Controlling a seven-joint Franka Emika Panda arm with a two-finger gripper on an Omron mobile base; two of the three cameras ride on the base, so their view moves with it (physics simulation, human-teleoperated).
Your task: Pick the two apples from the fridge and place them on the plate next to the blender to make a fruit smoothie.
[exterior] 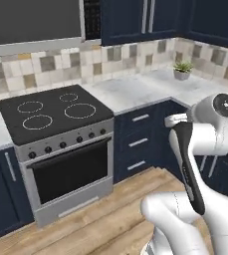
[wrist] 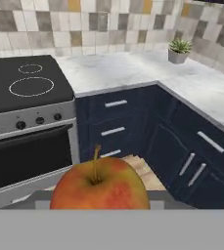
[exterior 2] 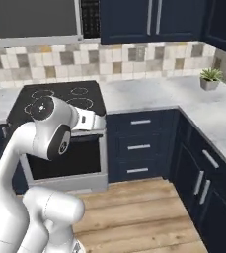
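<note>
An orange-yellow apple (wrist: 100, 188) with a red blush and a brown stem sits right at the bottom of the hand view, stem up. My gripper (wrist: 100, 205) is shut on it, and the fruit hides the fingertips. In both base views the white arm is folded up close to the base, with the hand (exterior 2: 90, 121) held at about stove height in front of the drawers. The fridge, the plate and the blender are out of view.
Ahead stands a black-topped stove (exterior: 56, 112) with a silver oven. A marble counter (exterior: 135, 89) runs right into the corner and carries a small potted plant (exterior: 182, 69). Dark blue drawers (exterior: 138, 142) stand below, over a wooden floor (exterior 2: 134, 212).
</note>
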